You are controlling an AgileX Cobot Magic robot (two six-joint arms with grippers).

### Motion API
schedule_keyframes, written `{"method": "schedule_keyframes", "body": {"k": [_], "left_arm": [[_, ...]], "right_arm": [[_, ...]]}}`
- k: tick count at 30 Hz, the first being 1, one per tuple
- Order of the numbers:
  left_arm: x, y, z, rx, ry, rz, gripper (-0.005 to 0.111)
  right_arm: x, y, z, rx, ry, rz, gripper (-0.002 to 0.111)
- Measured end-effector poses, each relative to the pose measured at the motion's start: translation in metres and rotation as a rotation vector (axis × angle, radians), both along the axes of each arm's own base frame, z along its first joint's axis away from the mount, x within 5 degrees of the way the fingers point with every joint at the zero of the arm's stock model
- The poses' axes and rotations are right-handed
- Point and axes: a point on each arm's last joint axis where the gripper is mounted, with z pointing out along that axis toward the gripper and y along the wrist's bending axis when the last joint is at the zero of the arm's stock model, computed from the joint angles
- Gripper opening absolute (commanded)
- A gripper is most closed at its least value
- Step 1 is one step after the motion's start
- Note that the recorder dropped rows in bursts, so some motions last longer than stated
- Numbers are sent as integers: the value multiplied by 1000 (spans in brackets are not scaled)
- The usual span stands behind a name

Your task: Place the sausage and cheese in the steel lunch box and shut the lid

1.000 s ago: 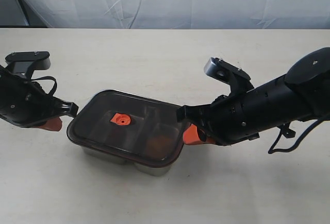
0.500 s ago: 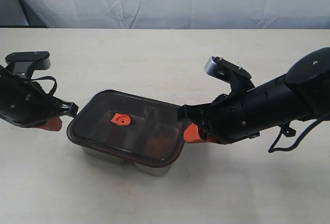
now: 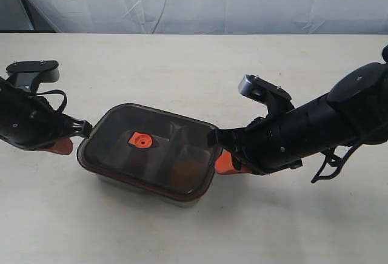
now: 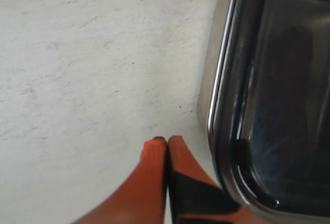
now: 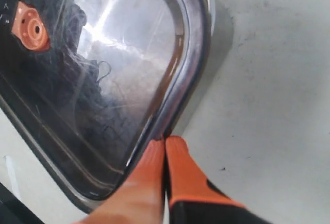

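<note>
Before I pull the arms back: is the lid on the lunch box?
On. The lid covers the steel lunch box, whose rim shows beneath; fully seated, cannot tell.

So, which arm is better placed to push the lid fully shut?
Probably right: the right tool, shut, meets the lid at its rim; the left tool points beside the box at the table.

The lid [image 3: 121, 148] lies on the steel lunch box [image 4: 214, 64] on the table [image 3: 182, 70].

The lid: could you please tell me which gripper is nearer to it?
Right. The right gripper touches the lid's rim at one end; the left gripper sits just clear of the other end.
</note>
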Motion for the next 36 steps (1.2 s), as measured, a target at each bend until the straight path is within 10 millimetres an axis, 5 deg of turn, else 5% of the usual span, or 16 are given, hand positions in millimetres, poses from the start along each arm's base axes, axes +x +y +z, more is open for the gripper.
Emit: {"method": "schedule_keyframes", "body": {"k": [18,29,36], "left_arm": [[0,-1,0,-12,3,10,0],[-3,-6,3,-57,14,-29,0],[-3,-8,4,-70,8,-31,0]], "right_arm": [[6,-3,-1,-37,-65,-23,0],[7,-12,36,-14,-273,-50,0],[3,-12,42,5,-269,-27,0]]}}
